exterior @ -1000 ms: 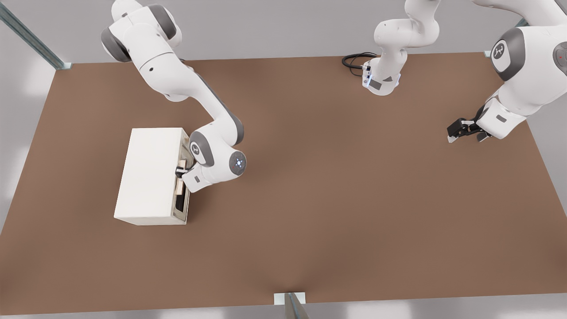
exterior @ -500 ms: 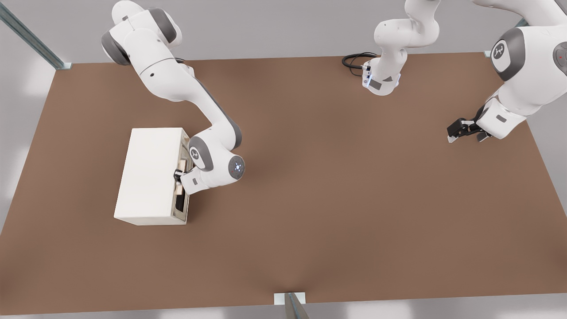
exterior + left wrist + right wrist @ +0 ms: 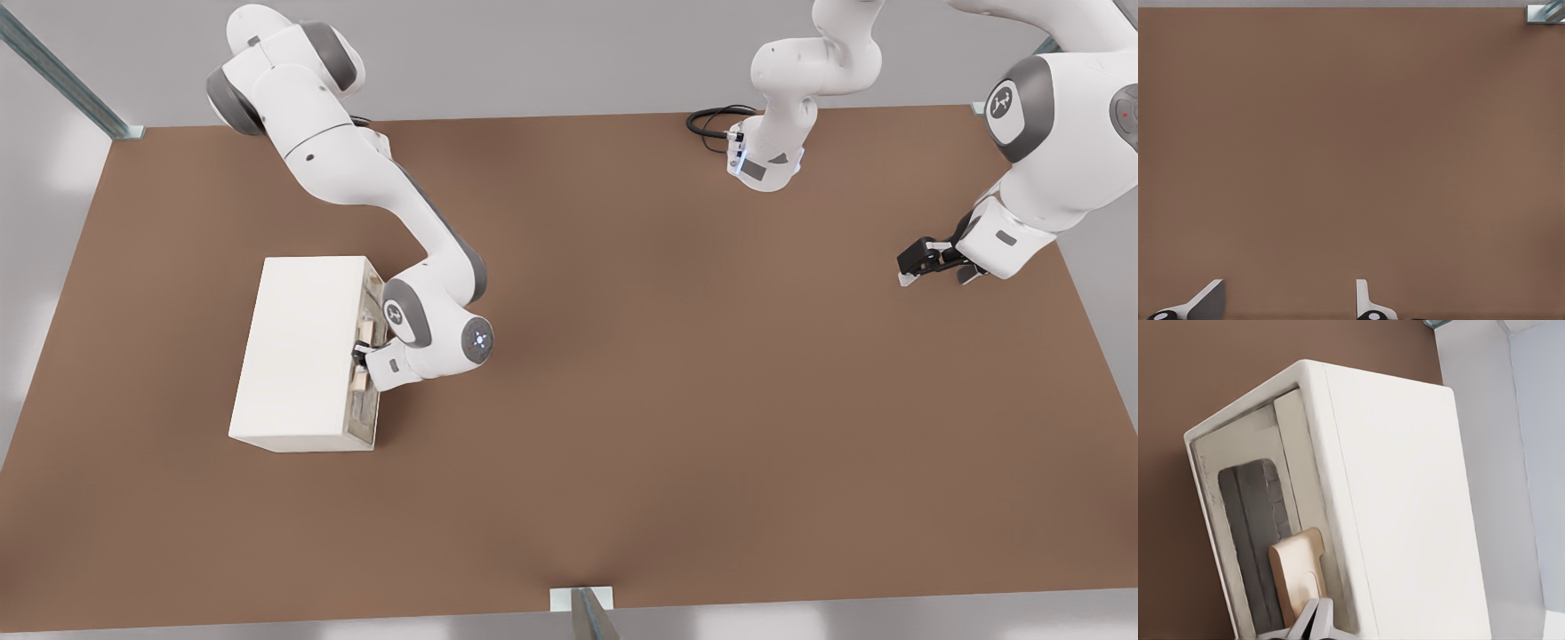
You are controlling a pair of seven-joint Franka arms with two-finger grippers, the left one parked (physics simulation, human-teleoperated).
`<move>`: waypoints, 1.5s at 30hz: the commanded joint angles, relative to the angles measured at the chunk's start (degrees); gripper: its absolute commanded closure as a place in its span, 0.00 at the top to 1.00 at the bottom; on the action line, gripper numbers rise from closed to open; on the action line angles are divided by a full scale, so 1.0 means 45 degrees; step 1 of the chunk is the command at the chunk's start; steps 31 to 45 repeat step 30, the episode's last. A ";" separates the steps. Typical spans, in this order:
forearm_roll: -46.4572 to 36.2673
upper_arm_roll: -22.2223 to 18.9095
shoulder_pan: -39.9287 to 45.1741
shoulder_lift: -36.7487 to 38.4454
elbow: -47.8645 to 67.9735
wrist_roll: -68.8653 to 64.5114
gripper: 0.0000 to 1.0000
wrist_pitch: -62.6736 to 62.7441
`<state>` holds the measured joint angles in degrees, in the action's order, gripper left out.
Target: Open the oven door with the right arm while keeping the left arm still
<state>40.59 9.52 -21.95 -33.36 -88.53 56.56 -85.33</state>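
Note:
The cream-white oven (image 3: 298, 347) stands on the brown table at the front view's left. Its oven door (image 3: 365, 411) is the narrow side facing the front view's right, and looks flush with the box. In the right wrist view the oven door (image 3: 1245, 453) shows a dark window (image 3: 1255, 533) and a beige bar handle (image 3: 1295, 570). My right arm (image 3: 356, 178) reaches down from the back. Its gripper (image 3: 359, 356) sits at the door's handle (image 3: 359, 380). The fingertips (image 3: 1321, 617) meet, closed on each other at the handle's end.
The parked arm's gripper (image 3: 925, 262) hangs over the table at the front view's right. A black cable (image 3: 711, 120) lies by the arm base (image 3: 765, 160) at the back edge. Bare brown table (image 3: 622, 400) stretches between the oven and that arm.
My wrist has shifted slightly toward the front view's bottom and the elbow has moved with it. The dark strip of the door's window seen from the front has turned pale. The oven body has stayed put.

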 commanded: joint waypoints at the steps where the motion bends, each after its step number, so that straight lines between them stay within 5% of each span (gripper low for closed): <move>1: -0.0094 0.0012 -0.0024 0.0011 0.0005 0.0712 0.00 -0.0022; 4: -0.0894 0.0130 -0.0589 -0.0087 0.0102 0.2020 0.00 -0.0042; 7: -0.4369 0.0130 -0.2407 -0.1142 0.2348 0.5205 0.00 -0.0295; 8: -0.5853 0.0110 -0.1939 -0.1122 0.3089 0.4602 1.00 -0.0842; 13: -0.7535 0.0110 0.0112 -0.0030 0.4399 -0.6647 1.00 0.0679; 16: -0.7516 0.0071 0.3393 0.3602 0.2331 -1.2783 1.00 0.1365; 17: -0.7223 -0.0358 0.3453 0.4678 0.1645 -1.2394 1.00 0.1384; 23: -0.7789 -0.0456 0.5171 0.4229 0.3032 -1.2490 1.00 0.1423; 45: -0.7809 -0.0476 0.5191 0.3976 0.3130 -1.2725 1.00 0.1325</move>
